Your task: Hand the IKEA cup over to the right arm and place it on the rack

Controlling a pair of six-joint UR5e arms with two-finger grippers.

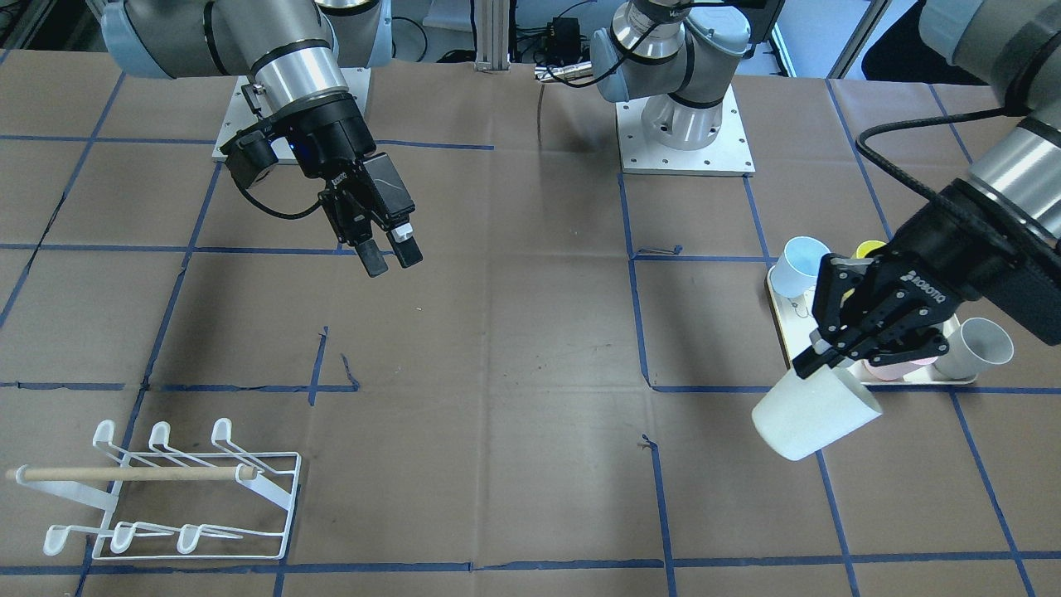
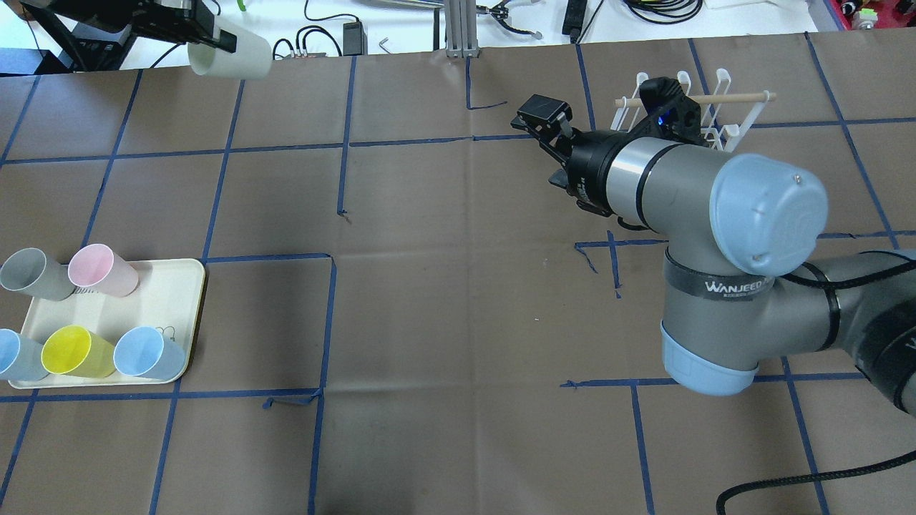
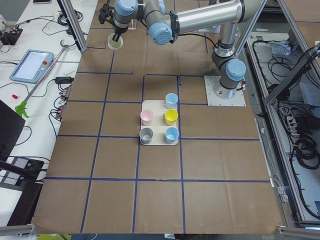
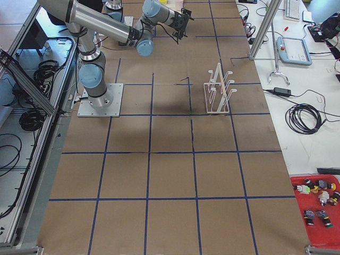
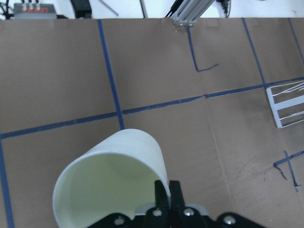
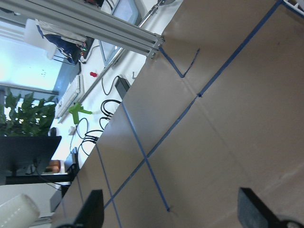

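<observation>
Cup: IKEA cup [image 1: 816,414], white or perhaps very pale green since the views disagree on the tint, hangs in the air tipped on its side, its mouth turned toward the wrist that carries it.
Left gripper: left gripper [image 1: 816,363] is clamped on the cup's rim; the left wrist view shows one finger inside the mouth and one outside, pressed close together on the wall.
Cup position: over the brown table [image 1: 497,332], just beyond the tray's edge on the side away from the robot's bases, and off the tray.
Right gripper: right gripper [image 1: 390,255] hangs above the table with its fingers spread and nothing between them, well apart from the cup.
Right arm: right arm [image 2: 680,179] reaches out over its own half of the table.
Rack: rack [image 1: 191,497], white wire, stands on the table on the right arm's side, a pale wooden dowel [image 1: 124,474] lying across it.
Tray: cream tray [image 2: 182,286] holds a grey cup [image 2: 32,272], a pink cup [image 2: 100,268], a yellow cup [image 2: 75,352] and two blue cups [image 2: 147,354], all mouth up.
</observation>
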